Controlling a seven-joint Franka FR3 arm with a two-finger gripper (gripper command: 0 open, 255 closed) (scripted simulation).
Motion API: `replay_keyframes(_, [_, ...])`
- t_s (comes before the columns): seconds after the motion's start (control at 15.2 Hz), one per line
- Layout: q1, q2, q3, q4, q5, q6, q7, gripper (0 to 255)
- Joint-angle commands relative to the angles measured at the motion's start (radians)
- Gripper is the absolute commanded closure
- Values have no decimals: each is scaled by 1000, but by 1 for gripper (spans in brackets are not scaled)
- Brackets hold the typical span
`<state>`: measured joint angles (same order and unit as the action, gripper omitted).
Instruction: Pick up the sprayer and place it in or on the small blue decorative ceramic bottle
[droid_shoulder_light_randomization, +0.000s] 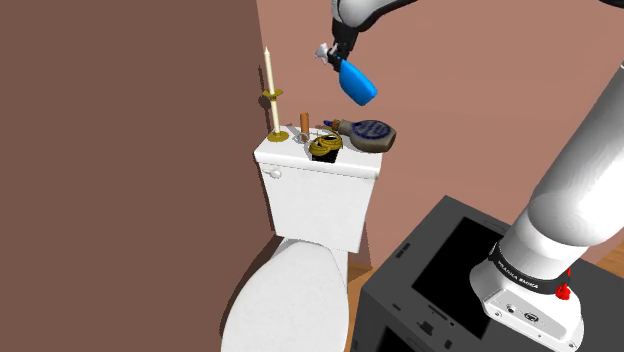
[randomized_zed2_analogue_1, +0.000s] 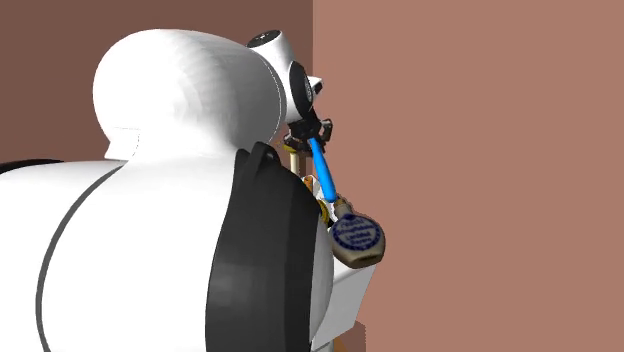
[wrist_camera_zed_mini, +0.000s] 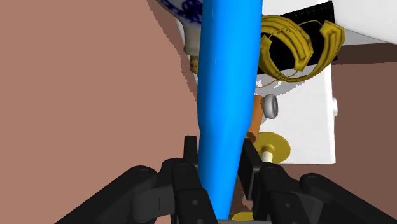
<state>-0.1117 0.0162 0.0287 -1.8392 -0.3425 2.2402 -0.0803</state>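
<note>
Sprayer (droid_shoulder_light_randomization: 357, 82) hangs slanted, base seemingly toward bottle (droid_shoulder_light_randomization: 368, 132).

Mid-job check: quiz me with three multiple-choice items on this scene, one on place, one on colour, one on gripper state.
1. Where is the sprayer? A) on the floor B) in the air above the toilet tank C) in the toilet bowl
2. The sprayer's colour? A) blue B) red C) green
3. The gripper is: A) open B) shut on nothing C) shut on the sprayer
Key: 1B, it hangs clear above the tank; 2A, its body is bright blue; 3C, both fingers clasp it.
</note>
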Motion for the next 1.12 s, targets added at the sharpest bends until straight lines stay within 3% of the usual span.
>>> replay_keyframes(0.0, [-22,-12,-21,-11,20,14,-52,255])
replay_keyframes(0.46, [-108,-28,-107,-13,109,45,-265,255])
replay_keyframes(1.06, [-111,-11,-110,-112,87,159,-234,255])
